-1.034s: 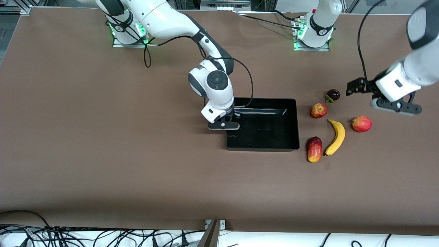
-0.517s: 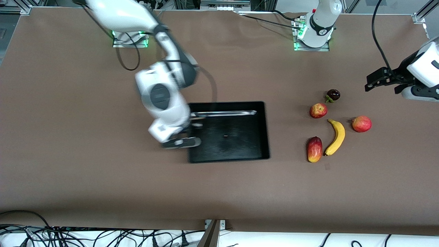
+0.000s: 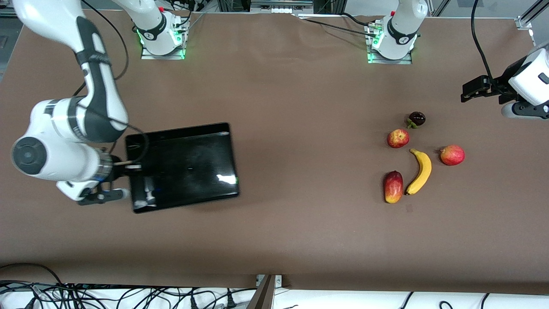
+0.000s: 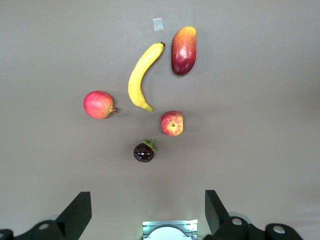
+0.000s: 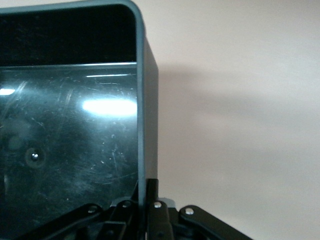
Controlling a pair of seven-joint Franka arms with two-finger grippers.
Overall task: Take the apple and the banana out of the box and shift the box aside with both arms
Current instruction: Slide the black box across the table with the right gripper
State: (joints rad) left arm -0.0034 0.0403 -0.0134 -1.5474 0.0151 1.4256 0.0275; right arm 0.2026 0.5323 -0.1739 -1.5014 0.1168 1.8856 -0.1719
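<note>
The black box (image 3: 188, 148) hangs over the table toward the right arm's end. My right gripper (image 3: 128, 167) is shut on the box's end wall (image 5: 142, 100), with one finger inside and one outside in the right wrist view (image 5: 148, 205). The banana (image 3: 420, 171) and the small red apple (image 3: 398, 138) lie on the table toward the left arm's end. Both also show in the left wrist view, the banana (image 4: 141, 75) and the apple (image 4: 172, 123). My left gripper (image 3: 521, 112) is open and empty, high over the table's end beside the fruits, as its wrist view (image 4: 148, 215) shows.
A red-yellow mango (image 3: 393, 186) lies beside the banana, nearer the camera than the apple. A rounder red fruit with a pointed tip (image 3: 452, 155) lies beside the banana toward the left arm's end. A dark purple mangosteen (image 3: 417, 118) lies farther from the camera than the apple.
My right gripper has lifted the box and carried it over the table toward the right arm's end. My left gripper has drawn back from the fruits toward its end of the table.
</note>
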